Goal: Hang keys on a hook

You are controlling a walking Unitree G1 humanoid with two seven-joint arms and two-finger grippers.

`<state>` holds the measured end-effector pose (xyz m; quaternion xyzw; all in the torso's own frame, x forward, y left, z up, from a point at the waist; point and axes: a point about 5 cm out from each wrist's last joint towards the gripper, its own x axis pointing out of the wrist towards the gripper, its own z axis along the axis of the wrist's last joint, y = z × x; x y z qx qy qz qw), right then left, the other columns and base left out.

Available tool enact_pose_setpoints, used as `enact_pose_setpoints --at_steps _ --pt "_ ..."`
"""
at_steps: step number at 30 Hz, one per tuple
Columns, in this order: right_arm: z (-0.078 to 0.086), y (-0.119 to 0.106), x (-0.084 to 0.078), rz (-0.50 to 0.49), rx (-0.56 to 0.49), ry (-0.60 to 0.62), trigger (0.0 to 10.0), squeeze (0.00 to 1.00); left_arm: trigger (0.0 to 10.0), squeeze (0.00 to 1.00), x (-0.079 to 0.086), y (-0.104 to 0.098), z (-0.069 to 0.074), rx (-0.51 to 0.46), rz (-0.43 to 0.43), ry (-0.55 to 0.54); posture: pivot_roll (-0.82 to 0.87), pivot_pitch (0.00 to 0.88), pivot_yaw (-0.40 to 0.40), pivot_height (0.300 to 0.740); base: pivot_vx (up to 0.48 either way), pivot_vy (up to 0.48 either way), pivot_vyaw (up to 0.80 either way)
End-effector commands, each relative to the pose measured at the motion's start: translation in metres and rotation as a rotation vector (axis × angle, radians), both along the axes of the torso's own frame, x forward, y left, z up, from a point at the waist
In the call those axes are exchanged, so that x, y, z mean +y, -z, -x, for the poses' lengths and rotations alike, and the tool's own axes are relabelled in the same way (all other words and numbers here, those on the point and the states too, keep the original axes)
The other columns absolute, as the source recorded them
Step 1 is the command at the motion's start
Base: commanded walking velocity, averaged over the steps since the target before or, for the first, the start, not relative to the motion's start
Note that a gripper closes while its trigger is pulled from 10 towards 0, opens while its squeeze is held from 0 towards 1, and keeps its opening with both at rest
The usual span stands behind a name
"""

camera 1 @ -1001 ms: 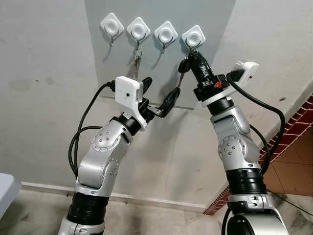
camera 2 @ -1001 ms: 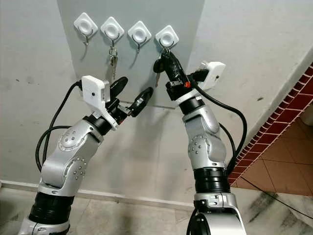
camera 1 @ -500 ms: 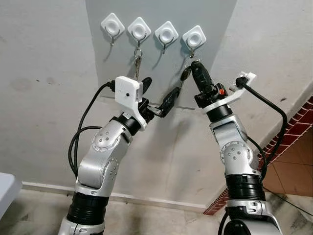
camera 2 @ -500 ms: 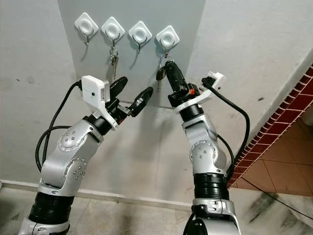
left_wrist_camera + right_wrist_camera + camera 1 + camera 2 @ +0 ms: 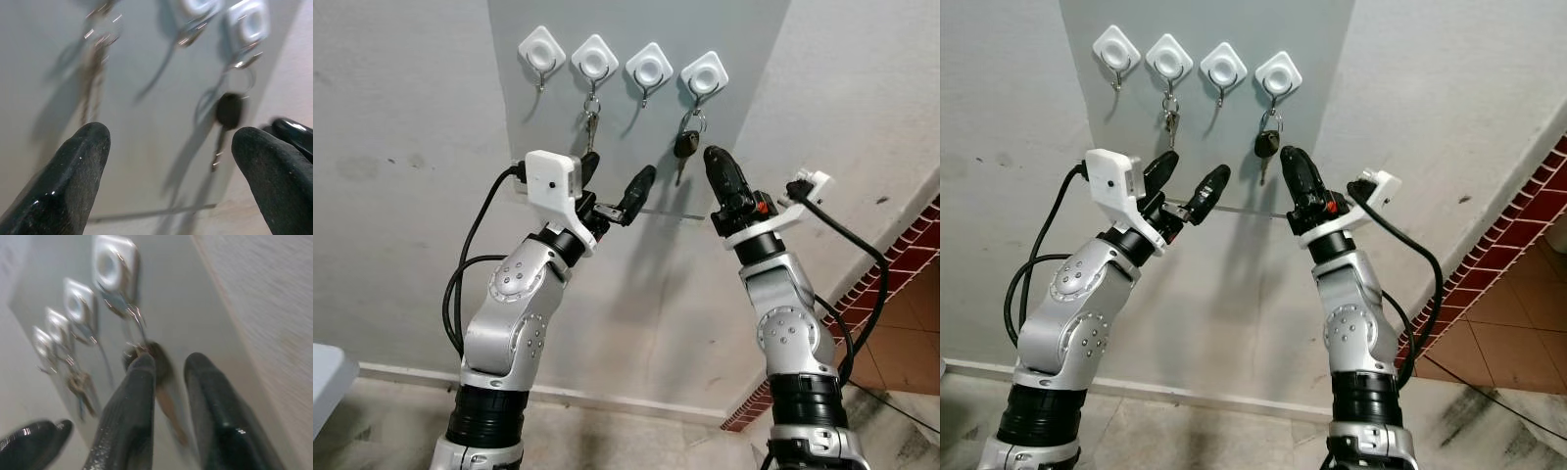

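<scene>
A black key [image 5: 1263, 145] is hung on the rightmost hook [image 5: 1278, 74]. The right hand [image 5: 1295, 166] is seen just below it, the left hand [image 5: 1187, 182] raised nearby.

Glossy white plastic hooks [image 5: 704, 73] sit on a smooth matt grey panel [image 5: 636, 127]. The black-headed key [image 5: 684, 147] has a shiny metal ring. The wall [image 5: 401, 196] looks rough.

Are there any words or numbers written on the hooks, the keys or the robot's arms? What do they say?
None can be read.
The four white hooks bear no writing.
The black-headed key shows no legible mark.
The right gripper has a small red spot near its base, too small to read.
</scene>
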<state>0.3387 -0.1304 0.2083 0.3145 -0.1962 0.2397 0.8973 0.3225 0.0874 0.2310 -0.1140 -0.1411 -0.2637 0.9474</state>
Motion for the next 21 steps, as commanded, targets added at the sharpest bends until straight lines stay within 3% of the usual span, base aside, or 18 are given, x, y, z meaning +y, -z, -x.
enact_pose_setpoints --at_steps 1,14,21 --pt "0.002 0.002 -0.005 0.05 -0.003 0.064 10.0 1.0 10.0 0.0 0.003 0.011 -0.001 0.035 0.005 -0.034 0.03 0.035 -0.066 0.74 0.0 0.0 0.0" --pt "0.033 0.07 -0.031 0.228 0.18 0.271 10.0 1.0 10.0 0.0 0.026 0.085 -0.004 0.282 0.056 -0.207 0.02 0.027 -0.048 0.74 0.0 0.0 0.0" --pt "0.051 0.091 -0.041 0.271 0.239 0.357 10.0 1.0 10.0 0.0 0.038 0.101 -0.001 0.326 0.089 -0.258 0.01 0.012 -0.003 0.74 0.0 0.0 0.0"
